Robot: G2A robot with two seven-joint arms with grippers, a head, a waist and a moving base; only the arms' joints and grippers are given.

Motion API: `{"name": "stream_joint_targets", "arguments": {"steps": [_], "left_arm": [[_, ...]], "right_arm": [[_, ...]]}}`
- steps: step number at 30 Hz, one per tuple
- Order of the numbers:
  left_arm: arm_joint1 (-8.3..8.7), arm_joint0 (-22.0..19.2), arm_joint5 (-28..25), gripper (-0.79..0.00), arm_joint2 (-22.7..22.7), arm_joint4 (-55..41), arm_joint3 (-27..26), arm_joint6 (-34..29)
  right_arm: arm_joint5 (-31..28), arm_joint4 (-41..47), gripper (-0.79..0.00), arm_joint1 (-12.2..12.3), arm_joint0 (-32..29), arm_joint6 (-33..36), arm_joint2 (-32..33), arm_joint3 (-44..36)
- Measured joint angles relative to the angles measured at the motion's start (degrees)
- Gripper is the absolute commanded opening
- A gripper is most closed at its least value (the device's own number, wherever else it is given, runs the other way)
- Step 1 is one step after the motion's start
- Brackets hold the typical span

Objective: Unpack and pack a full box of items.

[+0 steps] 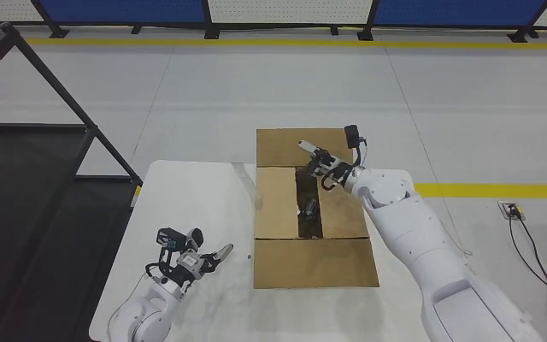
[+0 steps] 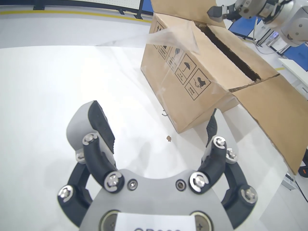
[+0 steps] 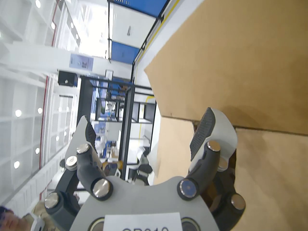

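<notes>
Box [image 1: 278, 205] of brown cardboard sits on the right part of the white bench [image 1: 197, 197], top side up, with all four flaps loose. In the top view the far and near flaps lie spread outward. The two side flaps are folded in and leave a dark slot between them. Through the slot some dark items [image 1: 309, 208] show inside the box; what they are is too small to tell.

From the left wrist view the box [image 2: 192, 73] shows a side printed with handling symbols, and the far flap stands up behind it. A strip of clear tape [image 2: 173, 37] hangs loose from the box's top edge on that side, partly lifted off the cardboard. A small brown crumb [image 2: 169, 138] lies on the bench [image 2: 60, 73] just beside the box's near corner.

The right jaws are at the far end of the slot, where the far flap meets the side flaps. They stand wide and hold nothing. In the right wrist view one finger [image 3: 204, 131] lies against the cardboard [image 3: 240, 49] at that fold, and the other finger [image 3: 86, 133] is off the box in open air.

The left jaws hang over bare bench to the left of the box's near corner, apart from it. They are also wide and empty, with both ribbed pads [image 2: 101, 121] facing each other across the gap.
</notes>
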Motion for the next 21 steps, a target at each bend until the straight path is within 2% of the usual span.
{"name": "stream_joint_targets", "arguments": {"steps": [3,5,13,21], "left_arm": [[0.03,0.0,0.1,0.0,-0.2,-0.3,0.0,0.2],[0.06,0.1,-0.1,0.0,-0.4,-0.7,0.0,0.1],[0.23,0.5,-1.0,0.0,-0.5,-0.6,0.1,-0.6],[0.21,1.0,-0.5,0.0,-0.4,-0.9,0.0,0.3]], "right_arm": [[-0.9,-1.0,0.0,1.0,-1.2,7.2,0.2,-2.4],[-1.7,-1.0,0.0,1.5,-1.5,9.4,0.7,-3.5],[-1.5,-1.0,0.0,1.5,-1.6,9.1,0.7,-3.6],[3.0,-7.7,0.0,2.7,-4.0,9.6,-0.4,-8.4]]}}
